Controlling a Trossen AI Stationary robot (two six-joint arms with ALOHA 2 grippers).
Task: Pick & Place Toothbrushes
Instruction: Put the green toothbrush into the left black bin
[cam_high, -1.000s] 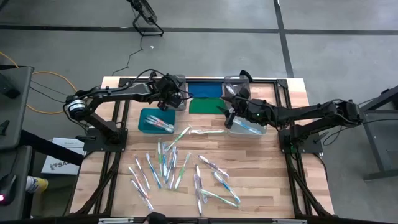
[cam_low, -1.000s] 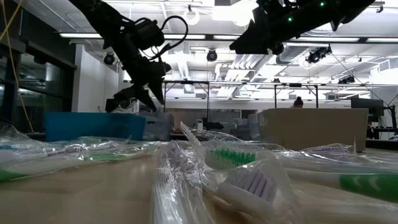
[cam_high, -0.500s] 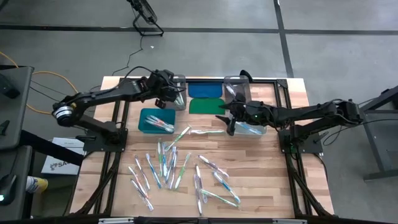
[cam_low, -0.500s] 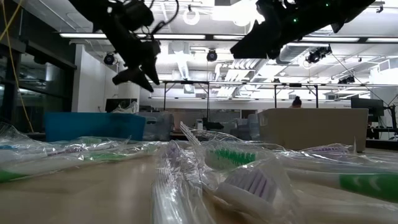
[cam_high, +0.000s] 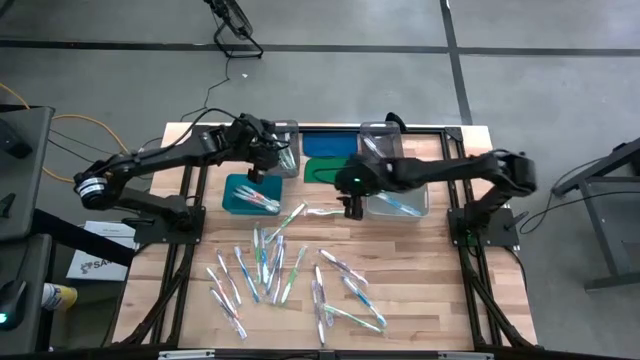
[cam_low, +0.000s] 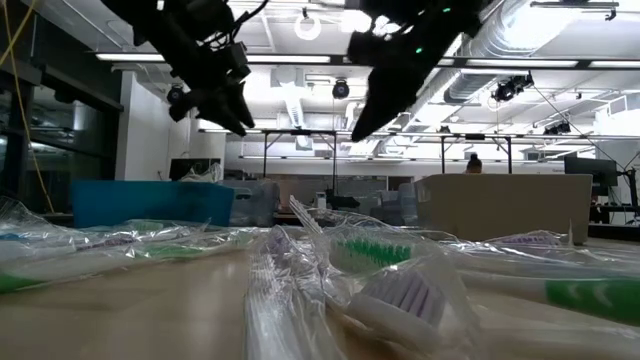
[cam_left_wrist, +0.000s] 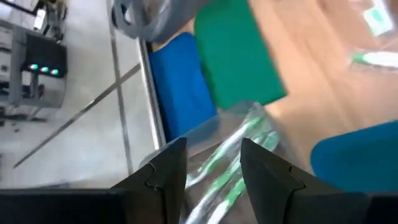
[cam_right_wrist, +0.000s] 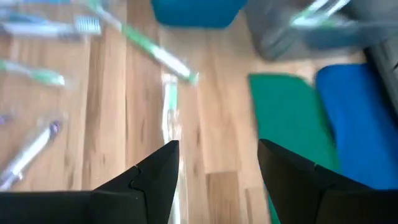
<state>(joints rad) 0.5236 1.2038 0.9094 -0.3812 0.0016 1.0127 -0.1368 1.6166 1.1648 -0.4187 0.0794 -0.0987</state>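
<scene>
On the table (cam_high: 440, 260): two lids (cam_high: 329, 170), four bins (cam_high: 240, 200), scattered toothbrushes (cam_high: 280, 270).

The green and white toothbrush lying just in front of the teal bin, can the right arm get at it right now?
Probably yes. The right gripper hangs open just beside that toothbrush, with another toothbrush between them; the left gripper is off over the bins.
</scene>
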